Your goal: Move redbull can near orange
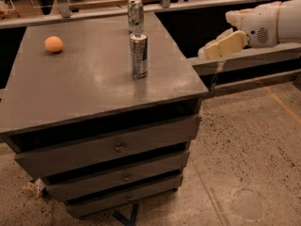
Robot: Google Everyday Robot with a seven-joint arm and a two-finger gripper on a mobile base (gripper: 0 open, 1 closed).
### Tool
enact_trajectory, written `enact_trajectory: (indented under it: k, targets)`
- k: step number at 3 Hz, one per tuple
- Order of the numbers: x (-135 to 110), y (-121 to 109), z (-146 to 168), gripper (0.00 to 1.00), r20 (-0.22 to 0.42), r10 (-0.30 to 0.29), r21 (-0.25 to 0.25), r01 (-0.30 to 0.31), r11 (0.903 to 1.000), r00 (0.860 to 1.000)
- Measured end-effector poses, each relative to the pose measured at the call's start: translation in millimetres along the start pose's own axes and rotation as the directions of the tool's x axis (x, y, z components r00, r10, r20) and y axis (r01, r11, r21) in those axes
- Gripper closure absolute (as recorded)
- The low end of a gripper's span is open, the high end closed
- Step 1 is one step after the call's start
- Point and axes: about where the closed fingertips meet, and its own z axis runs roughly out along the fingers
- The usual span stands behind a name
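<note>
Grey and flat, the top of a drawer cabinet (89,91) carries the task's things. The redbull can (138,54) is stood upright on it, long axis vertical, and all else is placed from that can. The gripper (209,50) is held off the cabinet, well to the can's right; it is wide open. The orange (54,44) is set well apart on the can's left, so the carry is judged to run leftward. Two cans are counted, the second can (135,14) behind the first, and one orange.
</note>
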Motion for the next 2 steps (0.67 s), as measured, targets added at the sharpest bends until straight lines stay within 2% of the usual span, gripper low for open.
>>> enact_trajectory:
  k: [2]
  targets:
    - [5.6,-0.1,45.5,0.0,0.012,0.068,-0.025,-0.067,0.9974,0.998]
